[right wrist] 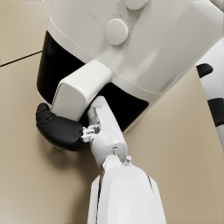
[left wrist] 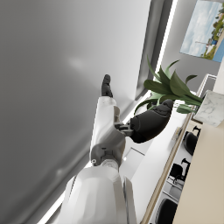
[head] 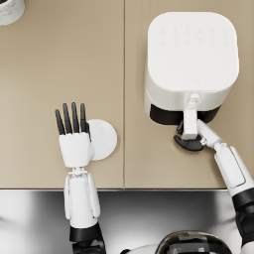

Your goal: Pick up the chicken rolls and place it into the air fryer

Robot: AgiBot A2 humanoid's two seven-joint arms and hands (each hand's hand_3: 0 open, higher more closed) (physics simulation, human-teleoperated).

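Right robot hand [head: 190,142] grips the fryer [head: 191,59] handle [head: 189,123] at 6 o'clock; left robot hand [head: 74,136] open over the plate [head: 105,139].

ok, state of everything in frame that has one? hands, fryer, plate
left hand: open, fingers spread, above the plate's edge, holds nothing
right hand: curled around the fryer handle
air fryer: upright on the counter, drawer looks pushed in
handle: sticks out toward the robot, gripped
plate: flat on the counter, visible part bare, partly hidden by the left hand
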